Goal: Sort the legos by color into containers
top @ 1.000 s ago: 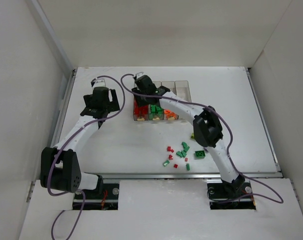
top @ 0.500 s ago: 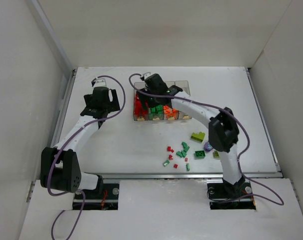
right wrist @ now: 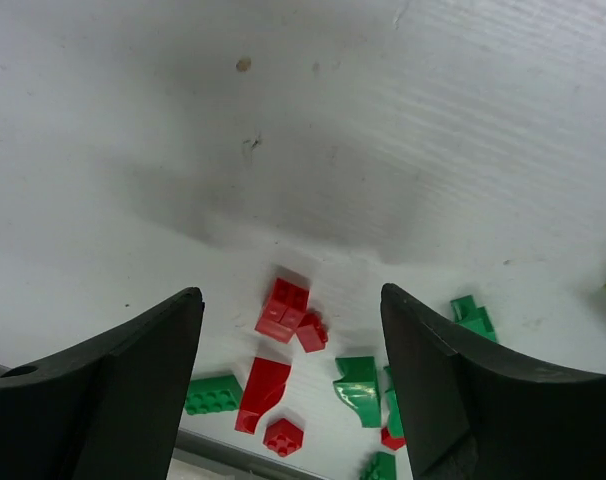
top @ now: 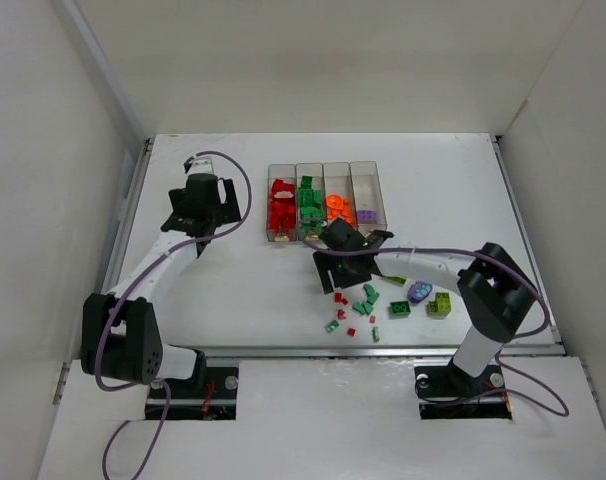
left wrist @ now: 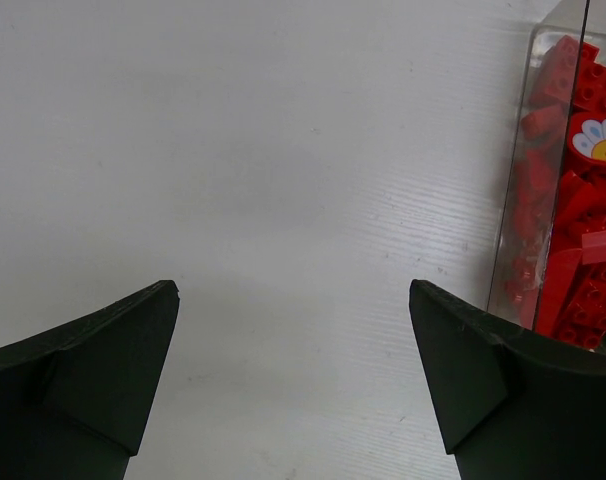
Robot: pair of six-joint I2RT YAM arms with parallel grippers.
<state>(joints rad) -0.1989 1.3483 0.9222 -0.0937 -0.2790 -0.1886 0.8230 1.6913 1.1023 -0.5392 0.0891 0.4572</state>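
**A:** What lies nearest?

**B:** Red bricks (right wrist: 284,309) and green bricks (right wrist: 360,385) lie loose on the table (top: 233,290), well short of the containers (top: 323,164). The right gripper (right wrist: 291,300) hovers above them, jaws apart and empty.

**A:** How would they handle?

**B:** Probably light, hard and slick; pinch the flat sides.

**A:** Farther back?

**B:** The left gripper (left wrist: 293,290) is beside the red-filled bin (left wrist: 510,250), spread wide, holding nothing.

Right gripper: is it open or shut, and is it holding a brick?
Open, empty. The right wrist view shows the right gripper with fingers wide apart, only loose red and green bricks on the table between them.
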